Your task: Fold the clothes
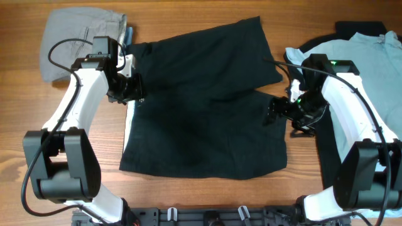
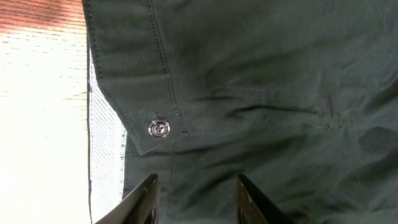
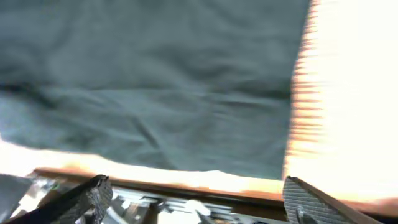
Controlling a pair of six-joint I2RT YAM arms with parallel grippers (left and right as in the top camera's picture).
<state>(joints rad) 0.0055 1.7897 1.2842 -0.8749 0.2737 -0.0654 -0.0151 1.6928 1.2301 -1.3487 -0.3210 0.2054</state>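
Wooden table (image 1: 188,194), black garment (image 1: 201,113) waist left, legs right, left fingers (image 2: 146,202) part-open, right fingers (image 3: 90,196) wide

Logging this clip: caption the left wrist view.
Left gripper, jaws apart, over black garment; silver snap button and white mesh lining at its edge.
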